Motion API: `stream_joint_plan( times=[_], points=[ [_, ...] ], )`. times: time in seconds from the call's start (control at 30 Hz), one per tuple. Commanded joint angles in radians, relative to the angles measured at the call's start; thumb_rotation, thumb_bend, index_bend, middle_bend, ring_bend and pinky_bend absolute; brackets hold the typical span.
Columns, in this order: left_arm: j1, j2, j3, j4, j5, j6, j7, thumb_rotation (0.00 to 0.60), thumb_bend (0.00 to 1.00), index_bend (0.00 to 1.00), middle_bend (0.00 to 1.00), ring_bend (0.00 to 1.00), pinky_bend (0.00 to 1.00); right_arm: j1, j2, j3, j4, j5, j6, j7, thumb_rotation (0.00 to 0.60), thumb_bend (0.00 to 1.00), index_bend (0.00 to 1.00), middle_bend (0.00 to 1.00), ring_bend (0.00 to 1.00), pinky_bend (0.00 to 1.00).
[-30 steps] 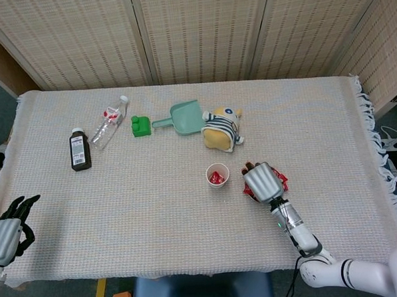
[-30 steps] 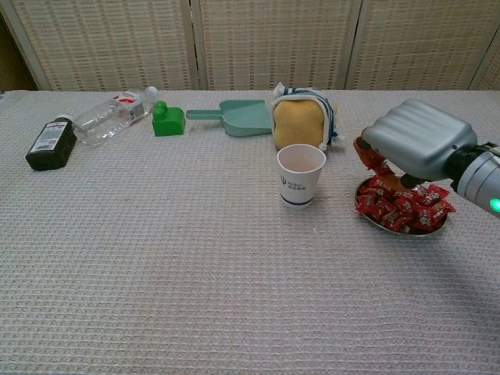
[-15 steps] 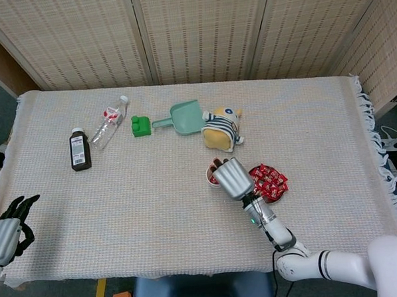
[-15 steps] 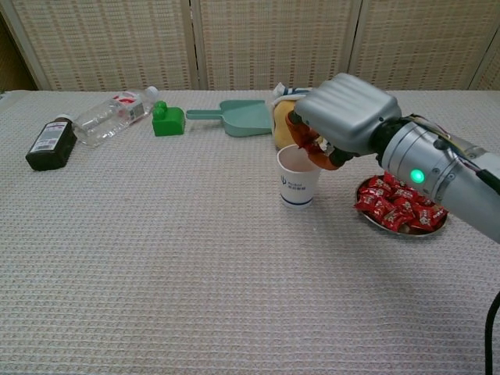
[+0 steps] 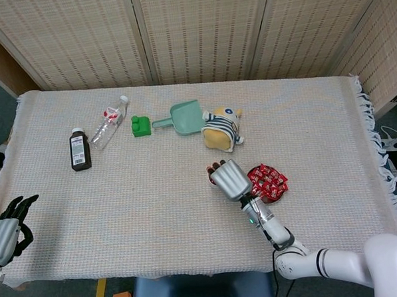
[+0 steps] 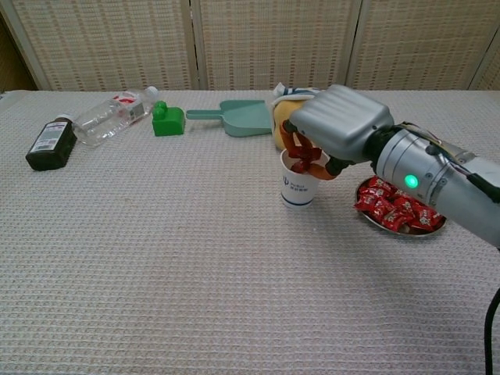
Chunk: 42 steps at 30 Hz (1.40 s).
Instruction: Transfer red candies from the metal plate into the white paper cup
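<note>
Directly over the white paper cup (image 6: 298, 190), the right hand (image 6: 337, 125) pinches a red candy (image 6: 301, 164) between curled fingers

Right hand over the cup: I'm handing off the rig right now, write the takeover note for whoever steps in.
Right hand: over the white paper cup, fingers at its mouth with something red among them; whether a candy is gripped or already released cannot be told.
Left hand: idle at the near left table edge, holding nothing, fingers apart.
Metal plate: right of the cup, with a pile of red candies on it.
Done: hand brought to the cup.
Left: confirm the drop, then go back to the plate for more candies.
</note>
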Motion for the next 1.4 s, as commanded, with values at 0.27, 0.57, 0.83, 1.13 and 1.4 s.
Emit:
stream_joint_plan(
  times=[0.27, 0.57, 0.83, 1.13, 1.4],
  points=[
    [0.001, 0.001, -0.001, 0.001, 0.001, 0.003, -0.002, 0.6, 1.0, 0.08, 0.13, 0.05, 0.25, -0.007, 0.021, 0.001, -0.018, -0.005, 0.031, 0.013, 0.6, 0.26, 0.29, 0.4, 0.51, 0.79],
    [0.001, -0.003, 0.002, 0.0, 0.002, 0.001, 0.011, 0.6, 1.0, 0.08, 0.13, 0.05, 0.25, -0.097, 0.166, -0.066, -0.1, 0.05, 0.037, 0.029, 0.6, 0.2, 0.16, 0.27, 0.31, 0.69],
    [-0.006, -0.012, 0.006, -0.008, 0.002, -0.011, 0.042, 0.6, 1.0, 0.09, 0.13, 0.05, 0.25, -0.138, 0.246, -0.135, -0.134, 0.134, -0.021, 0.002, 0.6, 0.15, 0.07, 0.2, 0.19, 0.59],
    [-0.008, -0.013, 0.004, -0.008, -0.005, -0.016, 0.045, 0.6, 1.0, 0.08, 0.13, 0.05, 0.25, -0.147, 0.254, -0.16, -0.122, 0.182, -0.04, -0.027, 0.6, 0.15, 0.07, 0.2, 0.19, 0.58],
    [-0.008, -0.01, 0.005, -0.007, -0.002, -0.015, 0.036, 0.6, 1.0, 0.08, 0.13, 0.05, 0.25, -0.129, 0.206, -0.158, -0.071, 0.233, -0.069, -0.055, 0.6, 0.15, 0.07, 0.2, 0.19, 0.58]
  ],
)
